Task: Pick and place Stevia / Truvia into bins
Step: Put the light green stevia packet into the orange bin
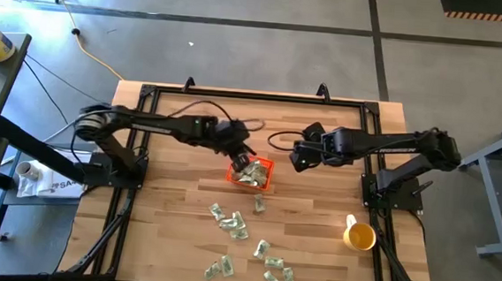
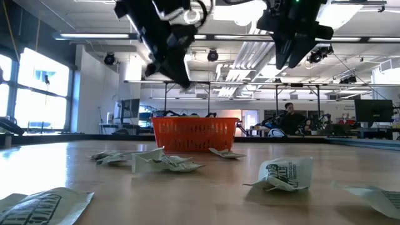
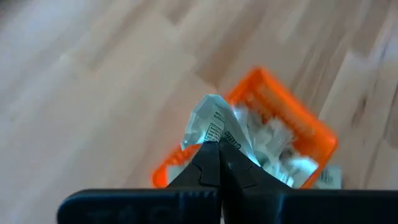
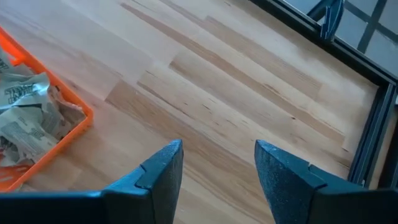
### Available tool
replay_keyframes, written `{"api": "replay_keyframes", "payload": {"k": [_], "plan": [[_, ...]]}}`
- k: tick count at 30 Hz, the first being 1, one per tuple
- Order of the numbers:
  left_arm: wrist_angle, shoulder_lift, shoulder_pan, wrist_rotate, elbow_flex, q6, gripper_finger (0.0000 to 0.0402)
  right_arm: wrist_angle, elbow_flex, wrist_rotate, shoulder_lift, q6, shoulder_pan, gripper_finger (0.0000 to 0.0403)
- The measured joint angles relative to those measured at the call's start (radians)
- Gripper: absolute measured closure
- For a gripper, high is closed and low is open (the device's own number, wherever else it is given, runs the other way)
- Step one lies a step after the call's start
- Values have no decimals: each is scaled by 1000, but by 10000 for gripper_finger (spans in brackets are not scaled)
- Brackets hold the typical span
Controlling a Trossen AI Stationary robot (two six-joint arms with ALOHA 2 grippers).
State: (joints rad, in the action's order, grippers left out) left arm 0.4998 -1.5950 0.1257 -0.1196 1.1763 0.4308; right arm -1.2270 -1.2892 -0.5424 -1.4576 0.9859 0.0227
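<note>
Left wrist view has the left gripper (image 3: 219, 147) clenched on a sachet (image 3: 208, 118) over the orange bin (image 3: 292, 112), release due next, while the right gripper (image 4: 217, 163) hangs parted, empty.

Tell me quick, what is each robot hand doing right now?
Left end effector: shut on a sachet, above the orange bin.
Right end effector: open, holding nothing, over bare table beside the bin.

Yellow cup (image 1: 359, 236) standing on wooden surface (image 1: 167, 205) near right edge. Black frame rail (image 1: 254, 95) along far edge. Yellow cable (image 1: 93, 54) trailing over grey floor. Person (image 2: 289, 117) seated in room beyond.
</note>
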Motion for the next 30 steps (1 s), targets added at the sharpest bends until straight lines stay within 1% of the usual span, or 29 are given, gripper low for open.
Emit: {"api": "replay_keyframes", "payload": {"k": [3, 7, 10, 12, 13, 15, 17, 19, 22, 25, 28, 30], "plan": [[-7, -71, -2, 67, -2, 15, 350, 13, 3, 2, -9, 2, 0, 212], [13, -136, -1, 110, 2, 29, 283, 10, 4, 1, -20, 1, 0, 215], [78, -132, -1, 160, 25, 64, 232, 10, 4, 14, -29, -10, 0, 211], [119, -112, -2, 167, 43, 61, 205, 14, 4, 30, -34, -34, 0, 208], [159, -92, -10, 165, 47, 51, 193, 21, 4, 34, -40, -50, 0, 207], [177, -55, -25, 113, 67, 39, 176, 29, 4, 46, -44, -90, 0, 205], [232, -3, -40, 52, 74, 10, 165, 47, 4, 65, -55, -133, 0, 206], [250, 46, -52, -5, 85, -9, 161, 56, 4, 101, -60, -149, 0, 208], [320, 125, -54, -87, 85, -13, 161, 91, 4, 171, -74, -149, 7, 212], [392, 190, -53, -158, 86, -8, 169, 125, 4, 214, -97, -130, 36, 215], [455, 244, -54, -204, 85, 0, 179, 154, 4, 273, -127, -85, 65, 218], [503, 268, -54, -206, 85, 17, 186, 160, 4, 322, -152, -53, 85, 219]]}}
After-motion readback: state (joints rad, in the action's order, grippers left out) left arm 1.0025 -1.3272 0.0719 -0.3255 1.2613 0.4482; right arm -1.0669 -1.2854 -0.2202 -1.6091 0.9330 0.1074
